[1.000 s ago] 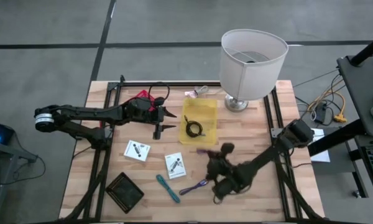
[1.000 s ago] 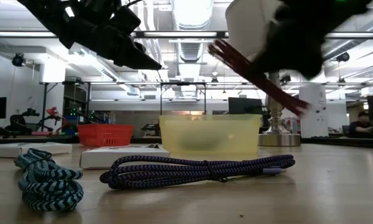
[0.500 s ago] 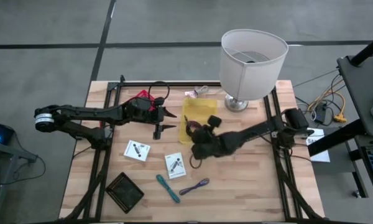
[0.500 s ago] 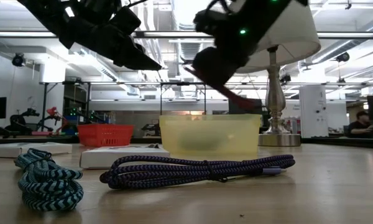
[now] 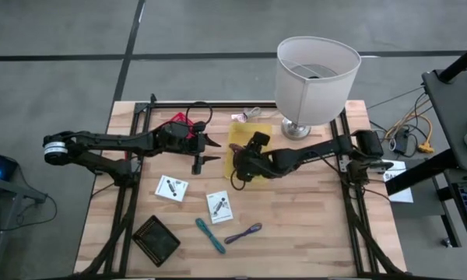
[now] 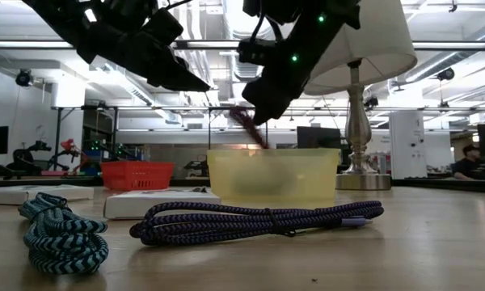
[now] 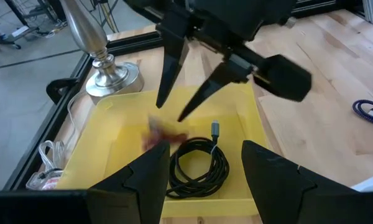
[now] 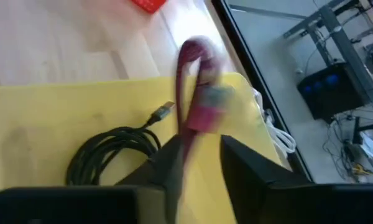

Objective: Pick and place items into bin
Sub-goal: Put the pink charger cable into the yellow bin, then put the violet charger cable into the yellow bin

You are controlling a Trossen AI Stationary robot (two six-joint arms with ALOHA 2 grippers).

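Inside yellow bin (image 5: 258, 134): coiled black cable (image 7: 198, 163); above bin: blurred red cable (image 8: 196, 93).

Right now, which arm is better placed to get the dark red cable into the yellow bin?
Right. The right gripper is above the yellow bin, and the dark red cable hangs over it beside the black cable. The left gripper hovers empty beside the bin.
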